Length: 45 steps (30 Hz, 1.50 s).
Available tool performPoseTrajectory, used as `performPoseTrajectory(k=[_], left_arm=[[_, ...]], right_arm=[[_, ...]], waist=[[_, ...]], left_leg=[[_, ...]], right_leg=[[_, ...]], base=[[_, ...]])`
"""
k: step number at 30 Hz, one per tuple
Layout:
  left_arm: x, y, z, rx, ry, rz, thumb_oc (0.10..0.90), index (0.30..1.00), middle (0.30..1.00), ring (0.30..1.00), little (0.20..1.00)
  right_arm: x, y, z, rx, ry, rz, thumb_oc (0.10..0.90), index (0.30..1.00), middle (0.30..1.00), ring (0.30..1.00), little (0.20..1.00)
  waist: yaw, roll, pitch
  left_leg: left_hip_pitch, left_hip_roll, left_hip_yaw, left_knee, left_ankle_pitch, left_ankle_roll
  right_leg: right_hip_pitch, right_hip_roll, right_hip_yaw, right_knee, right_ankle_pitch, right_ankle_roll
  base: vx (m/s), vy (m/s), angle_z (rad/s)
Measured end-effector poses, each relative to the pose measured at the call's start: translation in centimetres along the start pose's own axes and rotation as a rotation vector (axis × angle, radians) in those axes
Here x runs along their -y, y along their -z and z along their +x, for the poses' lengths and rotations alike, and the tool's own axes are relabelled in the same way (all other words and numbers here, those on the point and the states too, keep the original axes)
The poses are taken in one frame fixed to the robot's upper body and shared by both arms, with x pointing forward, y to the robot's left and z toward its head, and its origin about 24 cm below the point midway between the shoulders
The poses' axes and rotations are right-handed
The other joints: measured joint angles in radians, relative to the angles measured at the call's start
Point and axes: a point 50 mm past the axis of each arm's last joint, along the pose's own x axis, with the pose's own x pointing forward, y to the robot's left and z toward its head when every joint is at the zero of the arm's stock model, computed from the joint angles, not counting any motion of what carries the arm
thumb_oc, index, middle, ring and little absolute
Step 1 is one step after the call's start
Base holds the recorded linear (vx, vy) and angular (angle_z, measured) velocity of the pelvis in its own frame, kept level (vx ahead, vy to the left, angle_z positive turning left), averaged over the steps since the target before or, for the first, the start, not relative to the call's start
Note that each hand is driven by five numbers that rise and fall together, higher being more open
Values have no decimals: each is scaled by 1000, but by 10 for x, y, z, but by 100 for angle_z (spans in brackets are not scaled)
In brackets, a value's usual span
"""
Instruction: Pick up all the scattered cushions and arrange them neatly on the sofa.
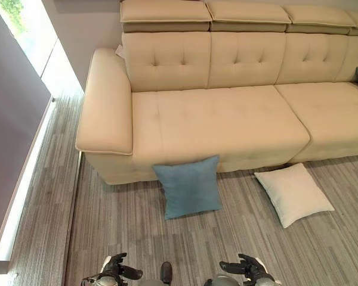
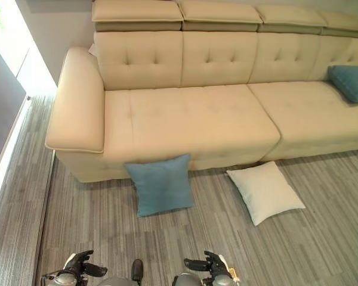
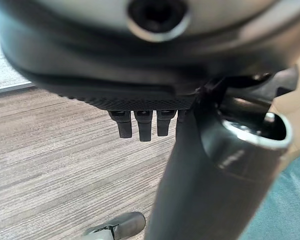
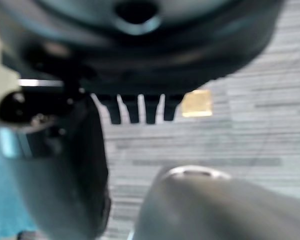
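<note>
- You are looking down on a grey striped floor [image 1: 125, 238] that runs up to a long beige sofa [image 1: 215, 125]; a window strip lies along the floor's left edge.
- Nearest you, at the floor's near edge, both hands sit low and hold nothing: the left hand [image 1: 116, 268] and the right hand [image 1: 247, 268] each have relaxed, uncurled fingers, and each wrist view shows straight fingertips over bare floor.
- Ahead of the hands, the blue cushion [image 1: 188, 186] leans upright against the sofa's front edge, its lower edge on the floor. It lies straight ahead, between the two hands and well apart from both; neither arm is clearly nearer, so you would probably want both.
- To its right, the white cushion [image 1: 293, 193] lies flat on the floor, near the sofa's front edge, turned so one corner points toward you. It is on the right hand's side.
- Farthest off, a second blue cushion [image 2: 351, 82] already rests on the seat toward the sofa's right end.
- Both floor cushions are not yet picked up; you must step closer before either hand can reach.
</note>
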Motion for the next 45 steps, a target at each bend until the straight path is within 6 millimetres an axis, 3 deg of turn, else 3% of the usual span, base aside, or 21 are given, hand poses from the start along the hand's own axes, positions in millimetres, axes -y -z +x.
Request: performPoseTrajectory(k=[2,5,8,9,10,11,13,14,16,18,24,26,29,30,31,33,38,39,40,42,45], left_arm=[[1,1,0,-3,1,0,800,900,900,900,900],[3,3,-1,-9,5,-1,800,900,900,900,900],[8,16,-4,-37,19,12,800,900,900,900,900],[10,19,-5,-45,24,11,800,900,900,900,900],[14,22,-6,-52,34,8,800,900,900,900,900],[14,21,-6,-48,34,7,800,900,900,900,900],[12,18,-5,-37,21,-16,800,900,900,900,900],[5,11,-3,-11,4,-29,800,900,900,900,900],[2,-3,0,21,-6,-36,800,900,900,900,900],[1,-9,1,38,-8,-37,800,900,900,900,900],[3,-15,2,53,4,-32,800,900,900,900,900],[2,-17,2,58,0,-34,800,900,900,900,900],[7,-11,1,44,14,-33,800,900,900,900,900],[9,-9,0,38,19,-34,800,900,900,900,900],[11,-7,0,31,23,-32,800,900,900,900,900],[11,-7,0,34,25,-32,800,900,900,900,900],[7,-4,0,17,17,-26,800,900,900,900,900],[3,-3,0,10,7,-22,800,900,900,900,900],[2,-1,0,7,4,-21,800,900,900,900,900],[-2,3,-1,-2,-7,-17,800,900,900,900,900],[-3,10,-2,-27,-10,-12,800,900,900,900,900]], right_arm=[[0,-2,0,4,0,-4,800,900,900,900,900],[1,0,0,-4,1,-20,800,900,900,900,900],[1,7,-1,-24,3,-21,800,900,900,900,900],[3,8,-1,-27,6,-22,800,900,900,900,900],[5,14,-2,-46,12,-26,800,900,900,900,900],[6,17,-3,-55,14,-29,800,900,900,900,900],[9,15,-2,-49,22,-30,800,900,900,900,900],[13,15,-2,-47,30,-35,800,900,900,900,900],[21,8,0,-22,50,-35,800,900,900,900,900],[23,4,1,-15,55,-37,800,900,900,900,900],[22,15,-1,-49,53,-32,800,900,900,900,900],[22,20,-2,-66,55,-17,800,900,900,900,900],[24,27,-4,-84,61,-17,800,900,900,900,900],[25,29,-5,-89,62,-17,800,900,900,900,900],[23,31,-5,-93,57,-16,800,900,900,900,900],[20,33,-6,-98,48,-19,800,900,900,900,900],[16,16,-2,-50,37,-37,800,900,900,900,900],[15,13,-1,-42,33,-37,800,900,900,900,900],[14,13,-1,-44,33,-38,800,900,900,900,900],[12,12,-1,-37,27,-36,800,900,900,900,900],[9,10,-1,-32,19,-33,800,900,900,900,900]], waist=[[0,-2,0],[-22,-12,2],[-26,-16,-3],[-27,-7,-6],[-28,19,-22],[-25,19,-27],[-16,5,-28],[-5,-12,-24],[3,-20,-11],[2,-21,-6],[-18,-33,18],[-20,-28,29],[-22,1,27],[-21,9,23],[-22,15,17],[-21,14,16],[-19,26,14],[-20,22,14],[-20,20,11],[-19,11,5],[-21,8,5]], left_leg=[[9,7,-2,-3,-11,-8],[21,17,-25,-4,-39,-20],[66,31,-51,0,-75,-63],[70,46,-56,3,-83,-72],[66,90,-85,29,-99,-100],[63,103,-96,56,-109,-114],[-9,109,-109,207,-115,-137],[-66,96,-101,321,-118,-157],[-190,98,-90,561,-107,-194],[-227,113,-57,582,-106,-198],[-224,101,17,243,-69,-184],[-225,112,67,169,-23,-179],[-184,106,74,115,-2,-163],[-174,103,62,110,19,-149],[-152,94,63,99,51,-91],[-130,68,66,84,43,-74],[-72,46,70,51,19,-38],[-47,40,53,49,7,-22],[-42,36,46,50,4,-17],[-29,31,26,35,-10,3],[-13,35,-8,12,-5,2]], right_leg=[[-31,13,8,-68,25,-15],[-71,44,30,-255,173,-10],[-24,53,3,-298,320,-51],[-12,67,0,-301,332,-61],[30,105,-36,-334,311,-82],[48,116,-54,-358,307,-88],[93,130,-81,-407,301,-108],[112,129,-79,-425,326,-158],[131,131,-86,-443,305,-178],[170,142,-104,-473,302,-196],[200,164,-141,-485,255,-196],[213,177,-153,-485,239,-190],[259,193,-149,-473,216,-165],[267,197,-143,-470,211,-157],[267,188,-130,-446,191,-137],[261,156,-127,-404,166,-118],[151,84,-100,-83,60,-47],[86,55,-71,95,36,-33],[70,43,-62,141,17,-16],[32,38,-13,143,6,-16],[13,51,12,-37,18,-30]], base=[[296,-163,-3],[206,-138,19],[268,-216,19],[227,-253,43],[190,-253,49],[116,-222,63],[39,-155,45],[103,-206,26],[123,-156,8],[176,-43,7],[193,29,21],[197,112,14],[191,150,-9],[153,152,-18],[125,162,-10],[97,186,0],[52,127,2],[99,52,29],[121,23,39],[127,-22,26],[114,-59,24]])
